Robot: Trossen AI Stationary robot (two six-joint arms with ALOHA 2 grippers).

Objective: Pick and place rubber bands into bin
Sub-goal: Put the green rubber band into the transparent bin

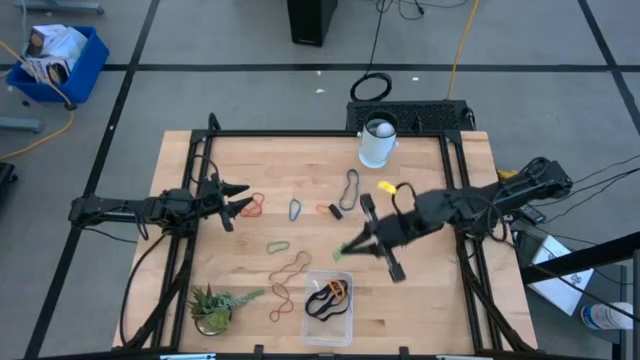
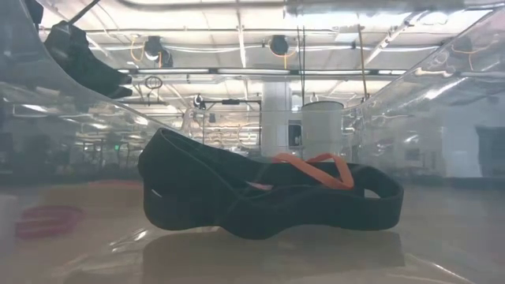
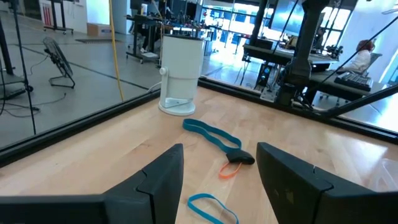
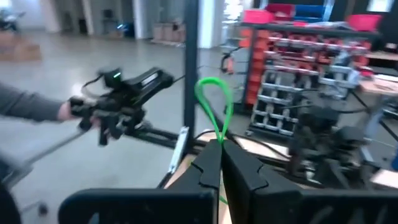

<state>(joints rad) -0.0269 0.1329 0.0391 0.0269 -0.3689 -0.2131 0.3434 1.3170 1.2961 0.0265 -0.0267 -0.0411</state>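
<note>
High view: I see the bin [image 1: 328, 308] at the near edge of the table [image 1: 430, 300], holding a black band [image 1: 322, 303] and an orange band [image 1: 340, 289] already. More rubber bands lie loose on the wood: a green one [image 1: 278, 246], an orange one [image 1: 291, 266] and a red one [image 1: 279, 314] beside the bin, a blue-grey one [image 1: 295, 210] and a dark one [image 1: 349, 187] mid-table. My right gripper [image 1: 347, 250] is high above the table, beyond the bin's far side, fingers clenched on a green rubber band [image 4: 216, 106] that loops up from the tips in the right wrist view. My left gripper [image 1: 238, 202] waits at the left side near an orange loop [image 1: 254, 205], fingers spread, nothing in them. A white cup [image 1: 377, 143] stands at the far edge and a small plant [image 1: 213, 305] at the near left corner.
</note>
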